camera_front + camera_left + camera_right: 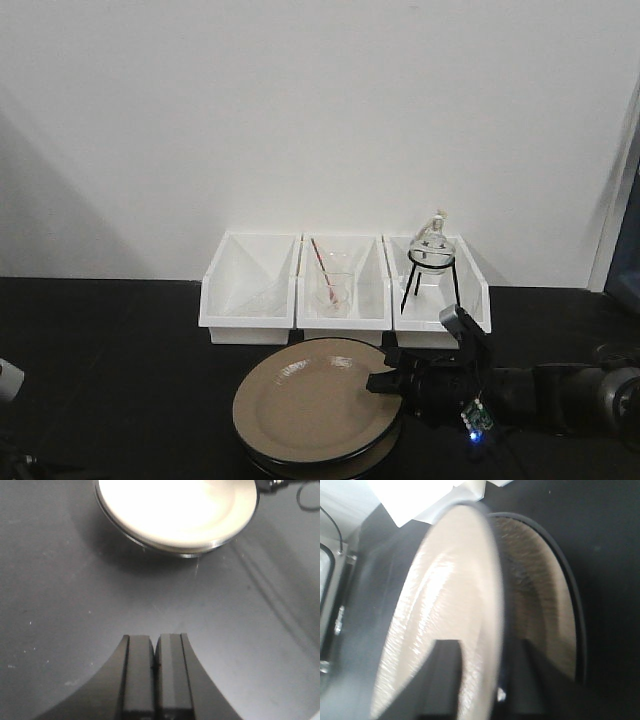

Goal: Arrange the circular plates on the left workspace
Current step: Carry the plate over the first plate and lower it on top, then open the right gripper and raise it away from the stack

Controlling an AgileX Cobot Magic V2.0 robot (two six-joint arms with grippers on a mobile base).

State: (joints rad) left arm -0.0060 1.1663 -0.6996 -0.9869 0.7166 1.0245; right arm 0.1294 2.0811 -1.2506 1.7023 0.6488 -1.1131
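Two tan circular plates are stacked at the front middle of the black countertop. The upper plate is tilted, its right side raised off the lower plate. My right gripper is shut on the upper plate's right rim. In the right wrist view, one finger lies on the upper plate and the other is under it, above the lower plate. My left gripper is shut and empty, low over the countertop, well short of the plates.
Three white bins stand in a row at the back by the white wall: the left bin, the middle bin with a beaker and red rod, and the right bin with a flask on a black tripod.
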